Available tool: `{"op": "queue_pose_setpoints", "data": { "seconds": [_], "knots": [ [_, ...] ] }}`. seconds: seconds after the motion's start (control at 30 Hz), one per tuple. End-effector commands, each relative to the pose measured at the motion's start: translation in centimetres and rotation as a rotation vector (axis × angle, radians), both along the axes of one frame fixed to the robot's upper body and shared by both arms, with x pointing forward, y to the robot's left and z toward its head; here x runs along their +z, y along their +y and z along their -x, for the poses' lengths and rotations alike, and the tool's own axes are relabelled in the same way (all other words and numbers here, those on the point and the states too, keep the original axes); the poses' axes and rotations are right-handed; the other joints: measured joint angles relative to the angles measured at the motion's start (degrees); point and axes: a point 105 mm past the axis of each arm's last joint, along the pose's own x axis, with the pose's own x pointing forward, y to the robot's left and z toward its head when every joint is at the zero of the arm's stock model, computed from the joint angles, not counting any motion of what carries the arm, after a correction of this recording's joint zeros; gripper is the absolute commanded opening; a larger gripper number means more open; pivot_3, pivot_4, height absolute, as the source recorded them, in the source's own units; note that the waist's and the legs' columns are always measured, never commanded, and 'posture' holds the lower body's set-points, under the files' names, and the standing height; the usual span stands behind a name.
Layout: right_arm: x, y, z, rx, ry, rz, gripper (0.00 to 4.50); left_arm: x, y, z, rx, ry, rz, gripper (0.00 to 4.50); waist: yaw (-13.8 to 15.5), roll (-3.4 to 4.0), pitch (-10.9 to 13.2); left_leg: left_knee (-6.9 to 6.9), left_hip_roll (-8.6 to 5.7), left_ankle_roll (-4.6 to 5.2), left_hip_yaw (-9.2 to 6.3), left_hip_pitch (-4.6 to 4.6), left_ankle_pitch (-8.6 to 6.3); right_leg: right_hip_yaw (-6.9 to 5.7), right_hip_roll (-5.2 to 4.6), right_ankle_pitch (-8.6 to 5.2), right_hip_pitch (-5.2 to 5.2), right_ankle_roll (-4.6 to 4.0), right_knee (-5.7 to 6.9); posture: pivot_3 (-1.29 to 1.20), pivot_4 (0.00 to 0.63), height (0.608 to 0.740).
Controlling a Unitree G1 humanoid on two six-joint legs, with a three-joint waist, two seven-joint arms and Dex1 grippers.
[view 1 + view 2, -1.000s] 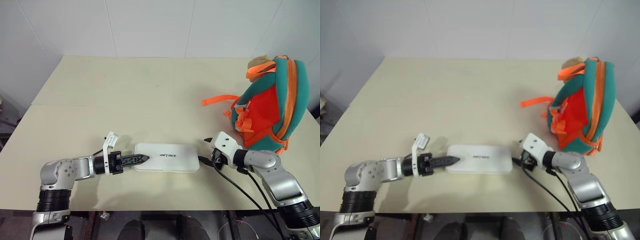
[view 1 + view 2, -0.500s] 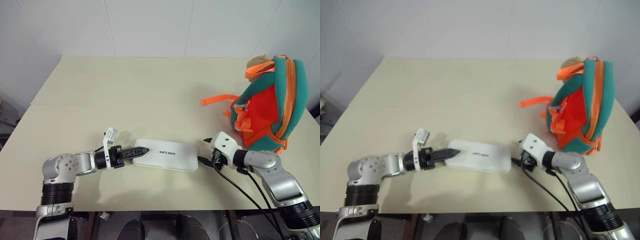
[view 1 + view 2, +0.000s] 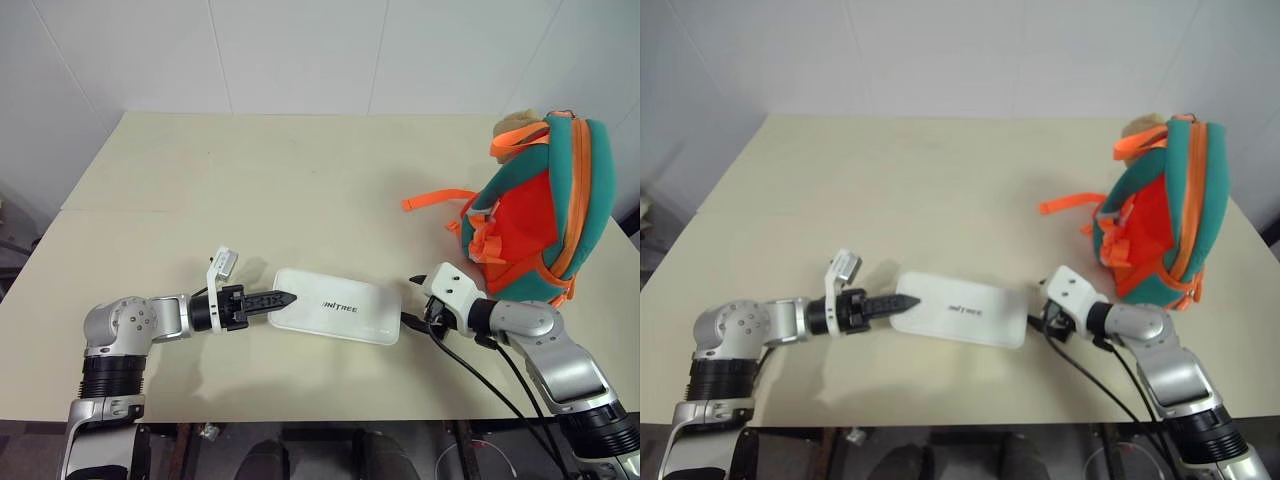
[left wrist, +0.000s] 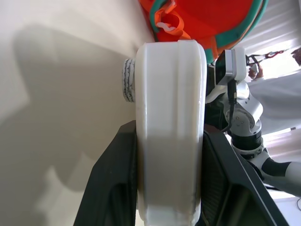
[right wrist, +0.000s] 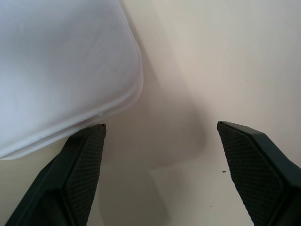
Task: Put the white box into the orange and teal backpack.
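The left gripper (image 3: 283,298) has clamped onto the box (image 3: 336,318), tilting its held end up off the table (image 3: 250,190), so the pick-up is begun. The right gripper (image 3: 412,300), jaws spread, waits at the box's other end. The backpack (image 3: 540,205) stands right of the box, apparently zipped.

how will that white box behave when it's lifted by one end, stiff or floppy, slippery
Probably stiff: the white box keeps its flat shape with the left gripper clamped on one end. Likely slippery, since its shell looks glossy and smooth. Held at the narrow end only, it may pivot in the jaws; its far end lies by the open right gripper.
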Motion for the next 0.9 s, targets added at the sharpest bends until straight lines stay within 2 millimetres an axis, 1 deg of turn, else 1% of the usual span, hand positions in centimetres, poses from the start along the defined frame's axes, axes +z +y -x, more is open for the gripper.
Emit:
{"op": "queue_pose_setpoints", "data": {
  "seconds": [0.03, 0.1, 0.2, 0.33, 0.5, 0.57, 0.63, 0.7, 0.8, 0.9],
  "knots": [
    [1.2, 0.6, 0.2, 0.026, -0.049, -0.021, 4.50, 1.2, -0.1, 0.4, -0.038, -0.047, -0.023, 1.33, -0.01, 0.00, 0.00, -0.01, 0.00, 0.00, 0.00, 0.00, 0.00, 0.00, 0.00, 0.00, 0.00, 0.00, -0.01, 0.00, 0.150, 0.740],
    [1.5, 0.6, 0.2, 0.027, -0.060, -0.023, 4.50, 1.8, 0.1, 0.2, -0.024, -0.067, -0.005, 1.33, 0.00, 0.00, 0.00, -0.02, 0.00, 0.00, 0.00, -0.01, 0.00, 0.00, 0.00, 0.00, 0.00, 0.00, -0.02, 0.00, 0.150, 0.740],
    [2.1, 0.3, 0.1, 0.017, -0.079, -0.024, 4.50, 3.3, 0.9, -0.5, 0.038, -0.114, 0.028, 1.33, -0.07, 0.00, 0.00, -0.03, 0.01, 0.00, 0.00, -0.01, 0.00, 0.00, 0.00, 0.00, -0.01, 0.00, -0.02, 0.00, 0.150, 0.740],
    [2.8, -0.1, 0.0, 0.000, -0.100, -0.028, 4.50, 4.9, 2.0, -0.8, 0.091, -0.120, 0.097, 1.33, -0.03, 0.00, 0.00, -0.03, 0.01, 0.01, -0.02, -0.01, 0.00, -0.01, 0.01, 0.00, -0.02, 0.00, 0.00, 0.00, 0.150, 0.740],
    [4.3, -0.8, -0.5, -0.060, -0.155, -0.074, 4.50, 5.3, 3.2, -0.9, 0.166, -0.116, 0.102, 1.33, -0.01, 0.00, 0.00, -0.05, 0.00, -0.03, -0.01, -0.02, 0.01, 0.00, 0.00, 0.00, -0.02, 0.01, -0.02, 0.00, 0.150, 0.740],
    [5.3, -1.3, -0.9, -0.114, -0.189, -0.108, 4.50, 5.4, 3.8, -1.1, 0.204, -0.100, 0.118, 1.33, 0.00, 0.00, 0.00, -0.06, 0.01, -0.03, -0.01, -0.02, 0.02, 0.00, 0.00, 0.00, -0.02, 0.01, -0.03, 0.00, 0.150, 0.740],
    [6.5, -2.3, -1.8, -0.219, -0.238, -0.161, 4.50, 6.0, 4.5, -1.4, 0.235, -0.080, 0.181, 1.33, -0.08, 0.00, 0.00, -0.08, 0.01, -0.04, -0.02, -0.02, 0.02, -0.01, 0.00, 0.00, -0.02, 0.01, -0.03, 0.00, 0.150, 0.740],
    [7.4, -3.5, -2.4, -0.331, -0.297, -0.206, 4.50, 6.1, 4.7, -1.4, 0.251, -0.061, 0.221, 1.33, -0.02, 0.00, 0.00, -0.08, 0.01, -0.05, -0.02, -0.02, 0.03, 0.00, 0.00, 0.00, -0.05, 0.01, 0.00, 0.00, 0.150, 0.740],
    [8.0, -4.5, -2.6, -0.415, -0.339, -0.231, 4.50, 6.2, 4.5, -1.2, 0.248, -0.037, 0.252, 1.33, 0.03, 0.00, 0.00, -0.10, 0.01, -0.11, -0.04, -0.02, 0.05, -0.02, 0.00, 0.00, -0.05, 0.00, 0.01, 0.00, 0.150, 0.740],
    [9.2, -5.1, -2.3, -0.495, -0.414, -0.272, 4.50, 6.2, 4.3, -1.0, 0.241, -0.028, 0.270, 1.33, 0.01, 0.00, 0.00, -0.16, 0.00, -0.18, -0.04, -0.04, 0.09, -0.02, 0.00, 0.01, -0.04, 0.01, 0.11, 0.00, 0.150, 0.740]
  ]
}}
